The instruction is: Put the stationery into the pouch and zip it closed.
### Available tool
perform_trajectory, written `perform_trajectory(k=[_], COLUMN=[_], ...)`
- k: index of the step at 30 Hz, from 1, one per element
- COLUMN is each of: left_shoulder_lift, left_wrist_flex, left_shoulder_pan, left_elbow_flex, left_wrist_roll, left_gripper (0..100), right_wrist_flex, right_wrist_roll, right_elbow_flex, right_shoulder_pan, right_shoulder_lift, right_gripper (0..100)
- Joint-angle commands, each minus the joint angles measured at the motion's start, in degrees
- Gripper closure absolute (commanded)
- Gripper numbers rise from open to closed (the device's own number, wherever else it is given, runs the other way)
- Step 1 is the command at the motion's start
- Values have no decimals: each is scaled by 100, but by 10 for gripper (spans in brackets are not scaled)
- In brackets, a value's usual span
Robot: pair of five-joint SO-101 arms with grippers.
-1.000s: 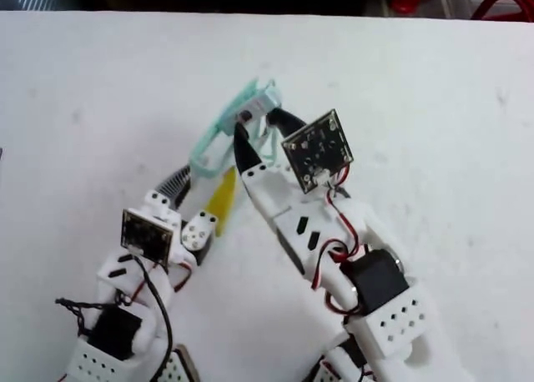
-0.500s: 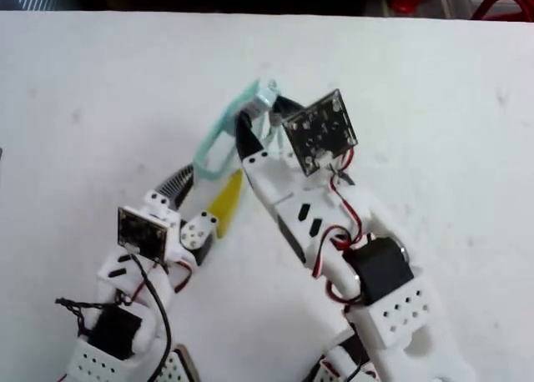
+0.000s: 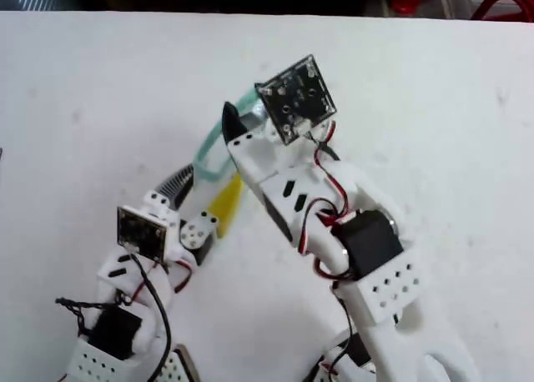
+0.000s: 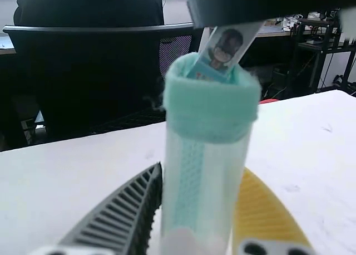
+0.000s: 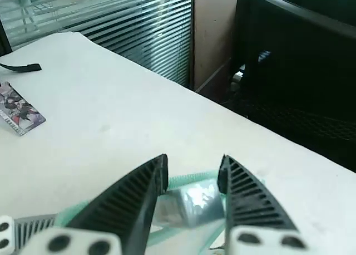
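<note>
A printed stationery piece (image 4: 221,52), between the open jaws of the right gripper (image 5: 193,163), is seen half-sunk in the mouth of the teal pouch (image 4: 208,149), which is pinched by the left gripper (image 4: 200,177) near the middle of the table (image 3: 434,90); insertion is judged under way, with zipping yet to be done.

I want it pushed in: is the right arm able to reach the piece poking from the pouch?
Probably yes: the right gripper hangs at the piece, above the pouch the left gripper holds, nothing between.

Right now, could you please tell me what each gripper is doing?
Left gripper: closed on the pouch.
Right gripper: open around a stationery piece at the pouch mouth.
</note>
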Motion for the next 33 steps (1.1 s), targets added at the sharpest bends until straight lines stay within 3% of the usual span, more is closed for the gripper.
perform_trajectory(k=[1,8,12,24,29,33], left_shoulder_lift=[4,4,4,4,4,4], left_wrist_flex=[-62,-62,-70,-62,-62,-62], left_shoulder_pan=[-31,-13,-48,-40,-40,-4], left_elbow_flex=[-229,-229,-229,-229,-229,-229], left_wrist_roll=[26,26,26,26,26,26], left_gripper=[793,793,793,793,793,793], right_wrist_flex=[593,1103,1508,1692,2000,2044], right_wrist_roll=[-18,0,0,9,-35,0], right_elbow_flex=[-1213,-1679,-1705,-1776,-2664,-2444], right_shoulder_pan=[268,488,470,215,444,444], right_shoulder_lift=[-145,-312,-382,505,110,-48], right_gripper=[865,866,996,981,981,981])
